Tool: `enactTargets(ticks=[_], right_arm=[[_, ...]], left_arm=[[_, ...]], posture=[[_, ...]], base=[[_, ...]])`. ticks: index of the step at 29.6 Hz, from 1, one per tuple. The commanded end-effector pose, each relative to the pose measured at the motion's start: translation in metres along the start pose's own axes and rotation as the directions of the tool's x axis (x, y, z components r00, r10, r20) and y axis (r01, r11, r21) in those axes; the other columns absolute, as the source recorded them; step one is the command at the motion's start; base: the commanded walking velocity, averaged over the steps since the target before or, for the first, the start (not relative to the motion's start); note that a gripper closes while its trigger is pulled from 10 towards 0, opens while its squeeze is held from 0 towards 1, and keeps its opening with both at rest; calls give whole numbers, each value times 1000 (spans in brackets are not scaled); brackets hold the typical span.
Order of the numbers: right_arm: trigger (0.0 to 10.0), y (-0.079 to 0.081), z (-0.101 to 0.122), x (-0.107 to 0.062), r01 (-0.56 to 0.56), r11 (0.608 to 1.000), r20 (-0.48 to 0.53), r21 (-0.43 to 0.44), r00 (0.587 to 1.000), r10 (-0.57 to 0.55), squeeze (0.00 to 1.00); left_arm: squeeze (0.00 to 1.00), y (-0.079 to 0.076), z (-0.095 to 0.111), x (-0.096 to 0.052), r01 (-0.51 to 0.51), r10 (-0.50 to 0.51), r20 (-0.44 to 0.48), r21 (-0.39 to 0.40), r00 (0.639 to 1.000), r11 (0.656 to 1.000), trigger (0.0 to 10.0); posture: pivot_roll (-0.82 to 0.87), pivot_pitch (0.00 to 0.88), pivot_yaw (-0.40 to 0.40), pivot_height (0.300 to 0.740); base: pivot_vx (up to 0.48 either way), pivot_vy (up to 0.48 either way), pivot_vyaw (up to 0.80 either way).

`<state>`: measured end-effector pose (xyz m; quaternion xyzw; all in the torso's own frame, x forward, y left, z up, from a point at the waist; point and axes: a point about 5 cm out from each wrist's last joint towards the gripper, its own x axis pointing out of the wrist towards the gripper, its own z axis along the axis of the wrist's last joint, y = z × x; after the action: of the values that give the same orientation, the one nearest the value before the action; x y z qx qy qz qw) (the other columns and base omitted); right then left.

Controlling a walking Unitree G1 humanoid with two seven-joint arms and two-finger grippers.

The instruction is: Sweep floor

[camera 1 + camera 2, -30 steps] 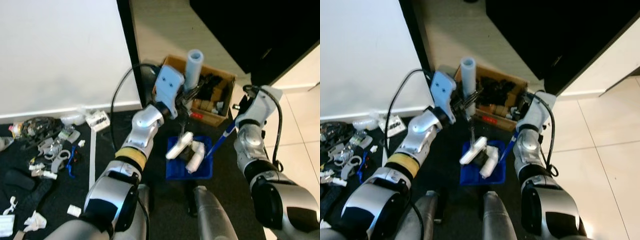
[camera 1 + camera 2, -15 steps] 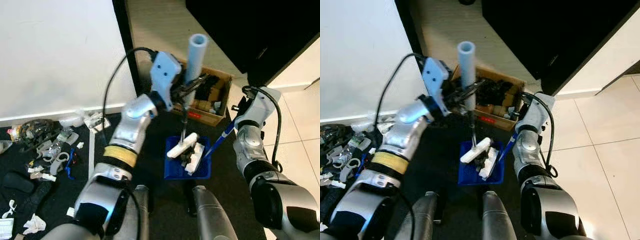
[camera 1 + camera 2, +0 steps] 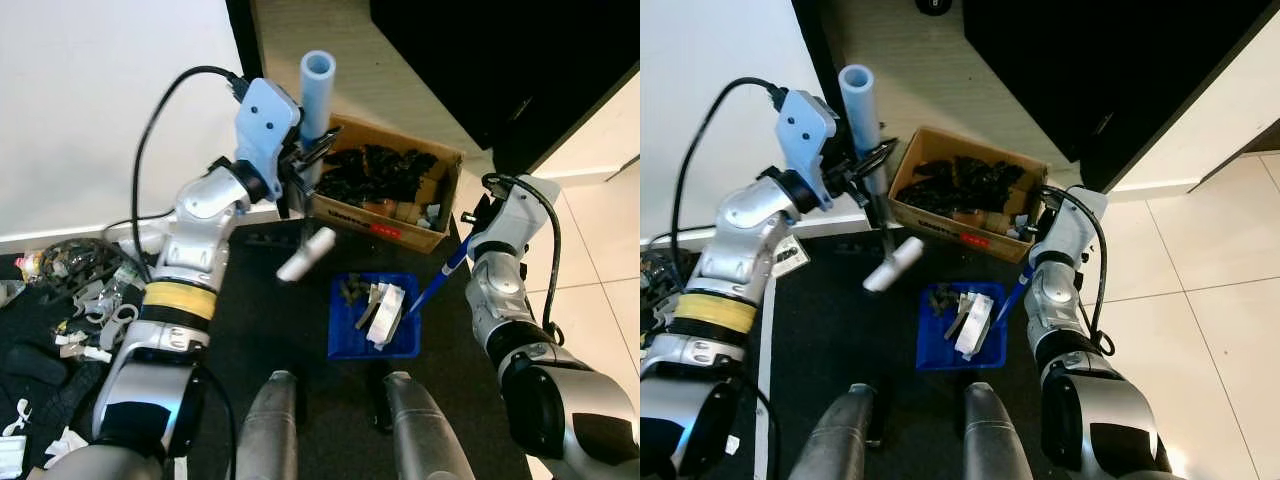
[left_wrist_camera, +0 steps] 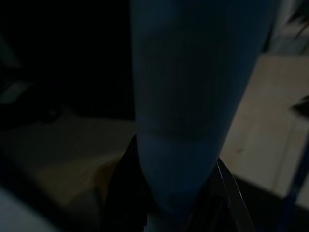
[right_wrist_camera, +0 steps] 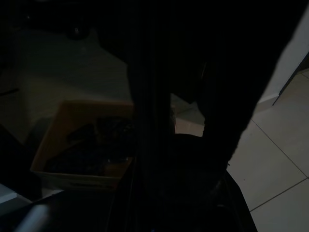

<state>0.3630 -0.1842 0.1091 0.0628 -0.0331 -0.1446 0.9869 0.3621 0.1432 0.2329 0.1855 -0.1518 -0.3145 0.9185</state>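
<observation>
My left gripper [image 3: 308,160] is shut on the light blue handle [image 3: 316,95] of a brush, held upright. In the left wrist view the handle [image 4: 193,121] sits between the black fingers [image 4: 228,193]. The white brush head [image 3: 306,254] hangs above the dark mat, left of the blue dustpan [image 3: 350,340]. The pan lies on the mat with white and grey scraps [image 3: 378,305] in it. Its blue handle [image 3: 440,280] rises up to my right gripper [image 3: 468,228], which is shut on it.
An open cardboard box [image 3: 388,225] of dark items stands just behind the dustpan. Litter and cables [image 3: 90,300] lie on the mat at the left, below a white wall [image 3: 110,100]. Pale tiles [image 3: 600,260] lie to the right. My legs [image 3: 270,430] are at the bottom.
My left gripper has swung the brush up and to the left, out of the dustpan. Scraps stayed in the pan. The right arm and pan have not moved.
</observation>
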Motion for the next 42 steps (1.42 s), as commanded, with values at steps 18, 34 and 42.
enactTargets(ticks=[18, 34, 42], right_arm=[[10000, -30, -20, -11, 74, 972, -62, 224, 996, -62, 0], [10000, -43, -7, -8, -34, 955, 45, 296, 999, 22, 0], [10000, -44, 9, -1, -80, 942, 123, 325, 992, 42, 0]], left_arm=[[0, 19, -63, -79, -265, 284, -277, 103, 918, 959, 10000], [0, -5, -106, -109, -568, 471, -432, -124, 769, 813, 10000], [0, -21, -105, -97, -609, 500, -422, -174, 756, 774, 10000]], posture=[[30, 157, -4, 740], [24, 132, -10, 740], [18, 117, -14, 740]], base=[[0, 0, 0], [0, 0, 0], [0, 0, 0]])
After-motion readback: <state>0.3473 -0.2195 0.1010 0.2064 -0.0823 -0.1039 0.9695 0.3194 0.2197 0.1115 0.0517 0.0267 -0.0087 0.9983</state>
